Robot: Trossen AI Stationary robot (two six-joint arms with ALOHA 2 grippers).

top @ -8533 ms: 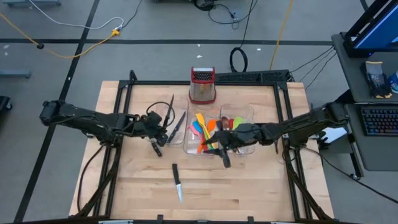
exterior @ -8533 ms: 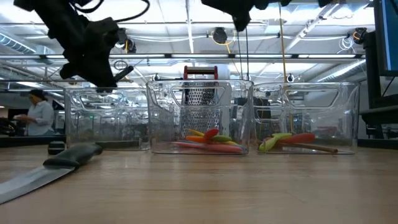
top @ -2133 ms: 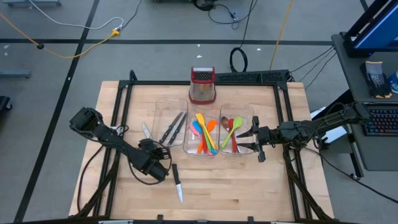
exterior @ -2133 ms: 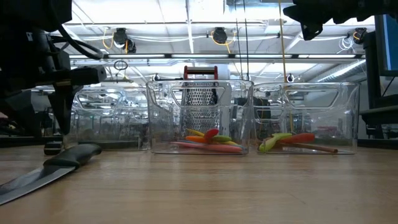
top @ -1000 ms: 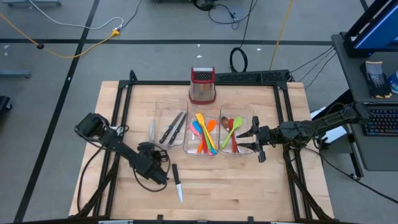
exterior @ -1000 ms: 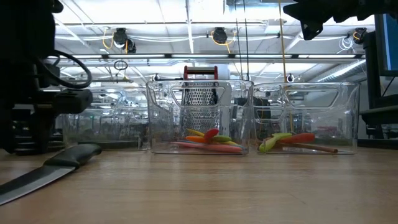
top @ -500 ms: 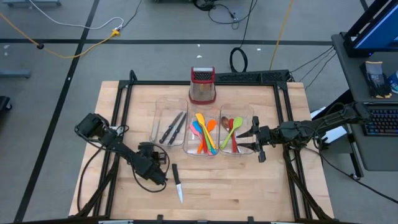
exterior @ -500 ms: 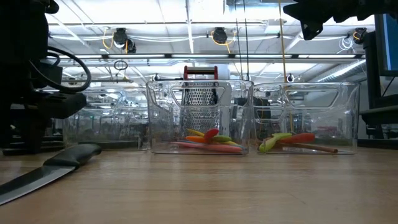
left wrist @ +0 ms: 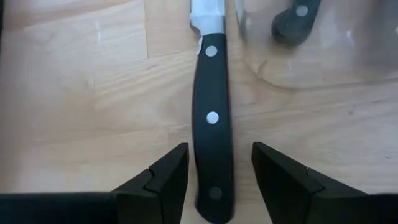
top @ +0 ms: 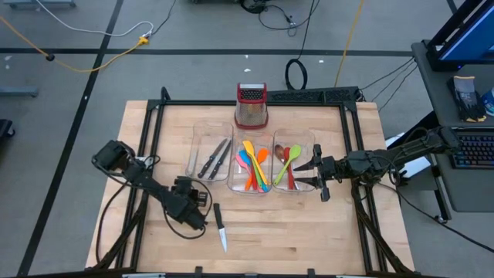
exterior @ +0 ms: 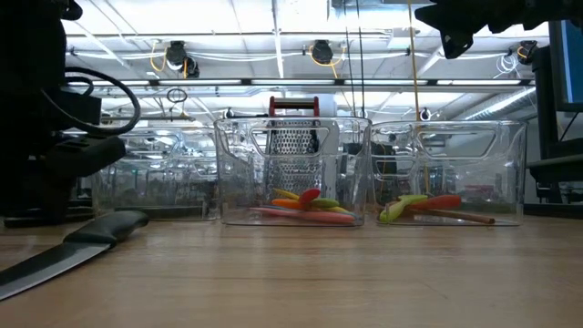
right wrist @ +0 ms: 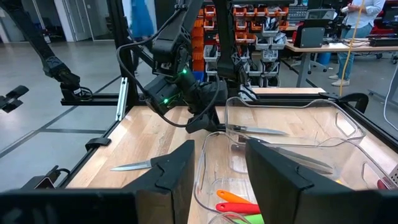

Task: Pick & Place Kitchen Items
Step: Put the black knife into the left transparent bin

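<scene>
My left gripper (left wrist: pixel 214 171) straddles the knife (left wrist: pixel 211 146) handle, fingers apart; an off-centre close beside the bin (top: pixel 211 158) could skid it away.

The pale wood surface (top: pixel 293 239) sits in a black metal frame (top: pixel 255 102) on a grey floor (top: pixel 69 85) crossed by dark lines. A yellow cable (top: pixel 93 54) trails across the floor beyond the surface's far-left corner. To the surface's right stands a desk with a keyboard (top: pixel 471 150). Behind it, long ceiling lights (exterior: pixel 273 36) glow; shelves of orange bins (right wrist: pixel 249 28) stand off past the surface's left side.
</scene>
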